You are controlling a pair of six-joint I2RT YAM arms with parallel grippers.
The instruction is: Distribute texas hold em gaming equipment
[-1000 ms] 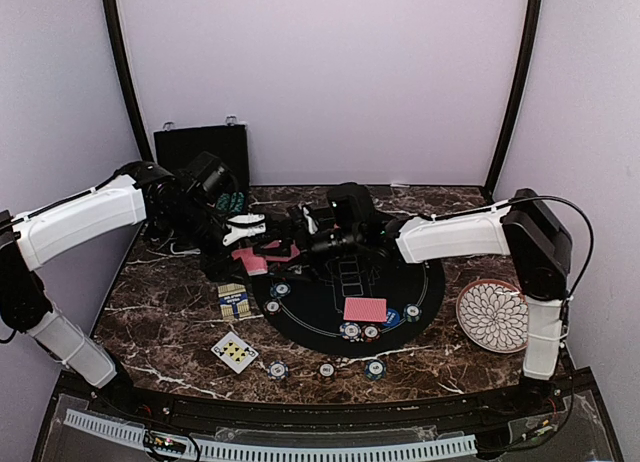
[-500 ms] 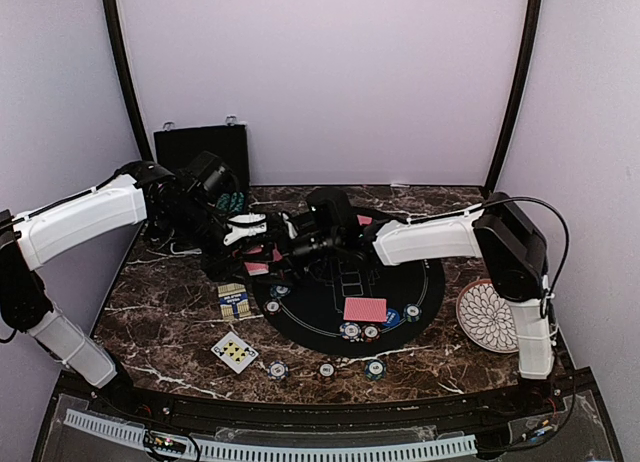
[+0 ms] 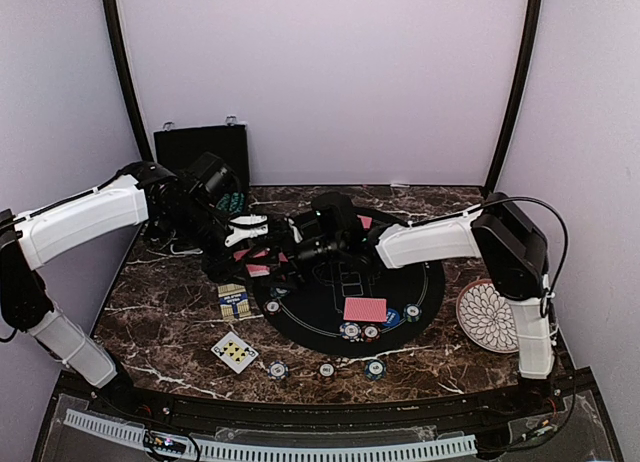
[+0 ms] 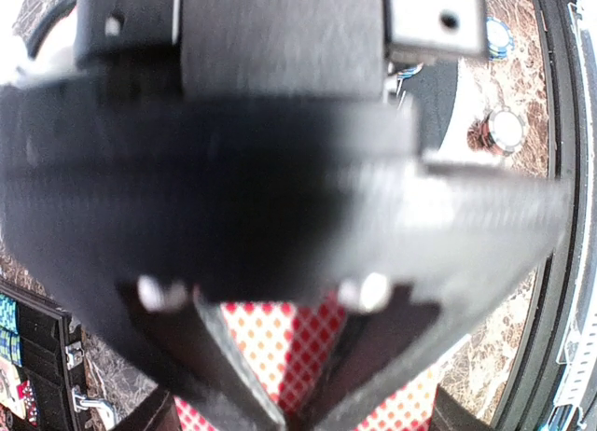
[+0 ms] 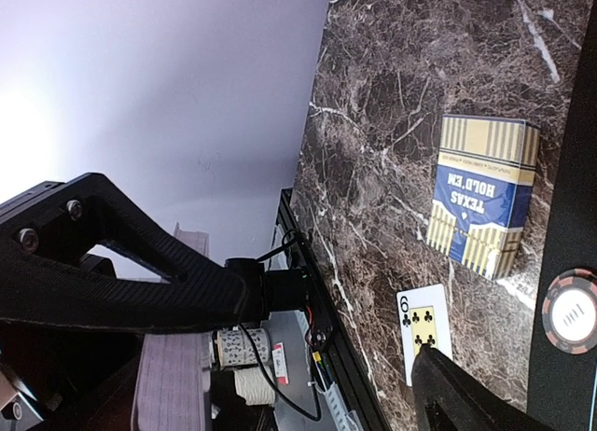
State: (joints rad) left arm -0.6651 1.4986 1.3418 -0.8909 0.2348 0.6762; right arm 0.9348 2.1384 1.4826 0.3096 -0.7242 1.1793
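Three chips (image 3: 326,369) lie in a row along the near edge of the table (image 3: 160,302). A face-up six of clubs (image 3: 235,351) lies just left of them. A little farther, a card box (image 3: 233,300) lies flat, just left of the round black mat (image 3: 320,317). On the near part of the mat sit other chips (image 3: 350,330), a blue disc (image 3: 392,319) and one red-backed card (image 3: 364,309), face down. A plate (image 3: 490,317) rests right of the mat, apart from it.

Over the mat's far left edge, the left claw (image 3: 255,250) is clamped tight on a deck (image 4: 297,352) of red-backed cards, held above the table. The right claw (image 3: 295,250) reaches in from the right, just beside the deck. Its fingers (image 5: 140,272) stand wide apart with nothing between them. Whether they touch the deck cannot be told.

A black case (image 3: 200,147) stands upright at the far left, against the wall.
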